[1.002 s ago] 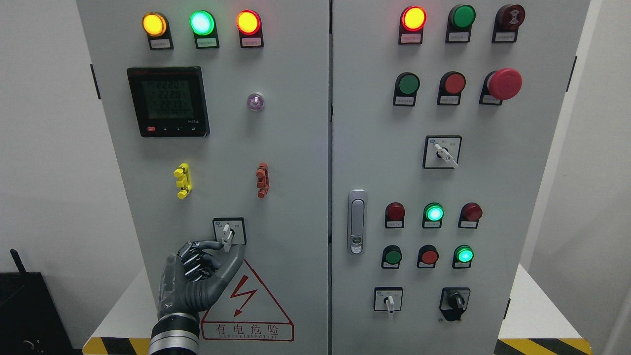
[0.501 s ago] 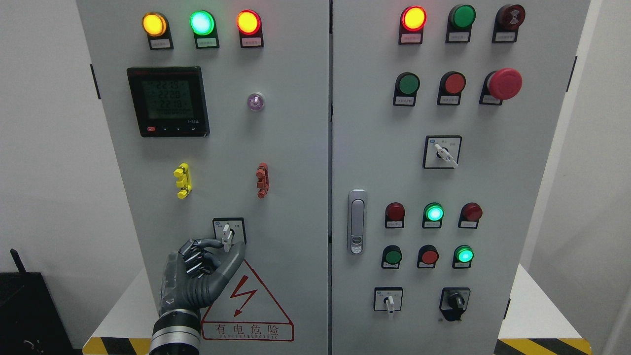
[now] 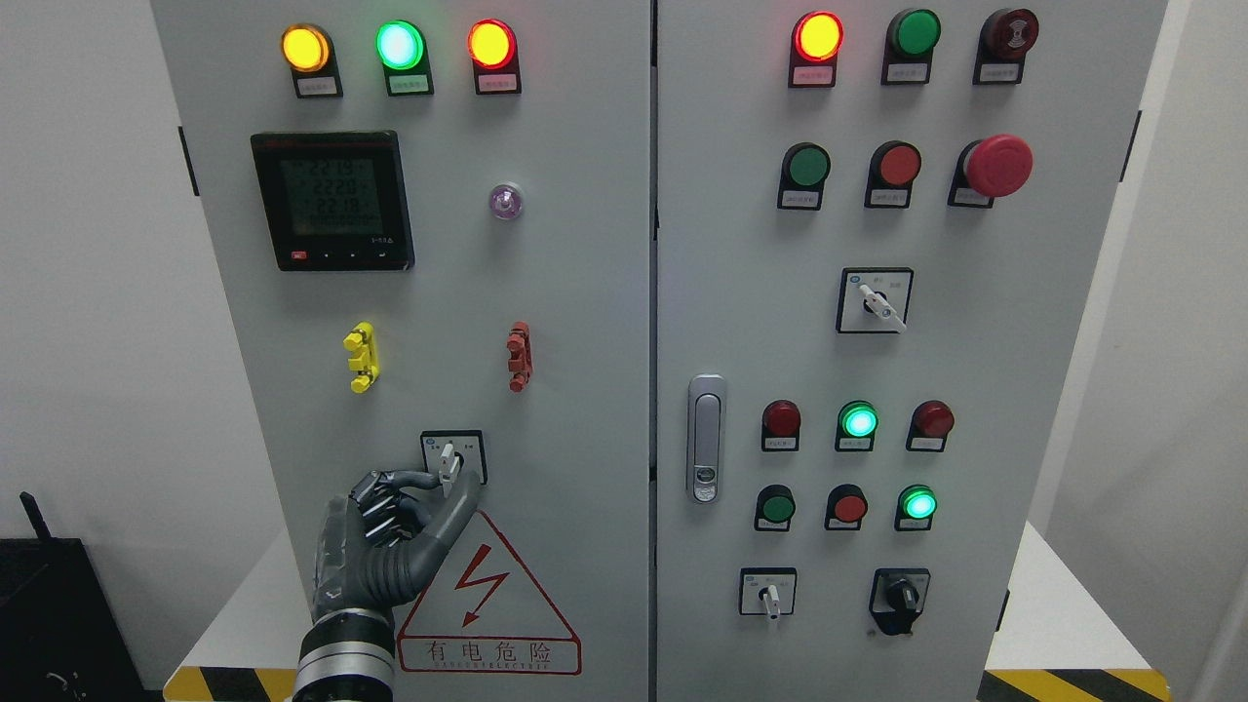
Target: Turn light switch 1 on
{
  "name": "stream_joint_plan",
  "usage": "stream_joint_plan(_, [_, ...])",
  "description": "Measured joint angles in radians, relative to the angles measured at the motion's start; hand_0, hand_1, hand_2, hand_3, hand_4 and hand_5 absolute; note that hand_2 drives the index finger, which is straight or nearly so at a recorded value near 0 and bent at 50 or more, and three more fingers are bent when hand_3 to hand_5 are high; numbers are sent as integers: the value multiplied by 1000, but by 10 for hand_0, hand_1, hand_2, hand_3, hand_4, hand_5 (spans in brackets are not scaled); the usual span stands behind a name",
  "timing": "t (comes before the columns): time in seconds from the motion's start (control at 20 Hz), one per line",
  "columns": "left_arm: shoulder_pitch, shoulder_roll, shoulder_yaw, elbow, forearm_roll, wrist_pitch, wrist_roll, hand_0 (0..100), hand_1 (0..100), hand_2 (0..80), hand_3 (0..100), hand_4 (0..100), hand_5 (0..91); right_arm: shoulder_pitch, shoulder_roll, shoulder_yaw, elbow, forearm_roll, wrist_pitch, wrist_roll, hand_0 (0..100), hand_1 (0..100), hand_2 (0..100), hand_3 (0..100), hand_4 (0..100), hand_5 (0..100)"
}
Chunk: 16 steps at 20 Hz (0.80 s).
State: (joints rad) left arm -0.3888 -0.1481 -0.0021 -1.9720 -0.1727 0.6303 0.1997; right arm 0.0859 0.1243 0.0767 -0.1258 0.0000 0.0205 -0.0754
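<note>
A: At the lower part of the cabinet's left door (image 3: 546, 292), head view: the rotary switch (image 3: 449, 460) sits on its square plate, white lever roughly upright. The left hand (image 3: 395, 531) comes up from the bottom edge, forefinger and thumb pinched on the lever's lower end, other fingers curled.

B: Gripping it, then?

A: Yes, closed on the lever. Right arm doesn't show.

B: Surroundings?

A: Just below the switch, touching the thumb's line, a red warning triangle (image 3: 487, 600) with a lightning bolt. Above, a yellow clip (image 3: 362, 357) and a red clip (image 3: 520, 356). Higher, a digital meter (image 3: 332, 200) and three lit lamps (image 3: 400, 45): amber, green, red.

B: Anything in the way?

A: The hand itself hides the plate's lower left corner. The right door (image 3: 975, 341) carries lamps, push buttons, a red mushroom button (image 3: 996, 166), a door latch (image 3: 706, 439), more selector switches. The cabinet stands on a white surface (image 3: 1048, 609).
</note>
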Motion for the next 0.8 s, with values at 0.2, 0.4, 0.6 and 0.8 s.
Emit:
stream_joint_plan(0.2, [-2, -1, 1, 0, -1, 9, 2, 29, 701, 561, 909, 926, 814, 0, 0, 0, 0, 0, 0, 0, 0, 0, 0, 0, 0, 0])
stream_joint_plan(0.4, [-4, -2, 1, 0, -2, 17, 3, 39, 703, 564, 911, 932, 819, 0, 0, 0, 0, 0, 0, 0, 0, 0, 0, 0, 0, 0])
stream_joint_plan(0.6, [-7, -2, 1, -1, -3, 22, 3, 52, 704, 568, 918, 934, 819, 0, 0, 0, 0, 0, 0, 0, 0, 0, 0, 0, 0, 0])
stream_joint_plan(0.8, [-11, -3, 2, -1, -3, 27, 3, 65, 707, 571, 918, 935, 820, 0, 0, 0, 0, 0, 0, 0, 0, 0, 0, 0, 0, 0])
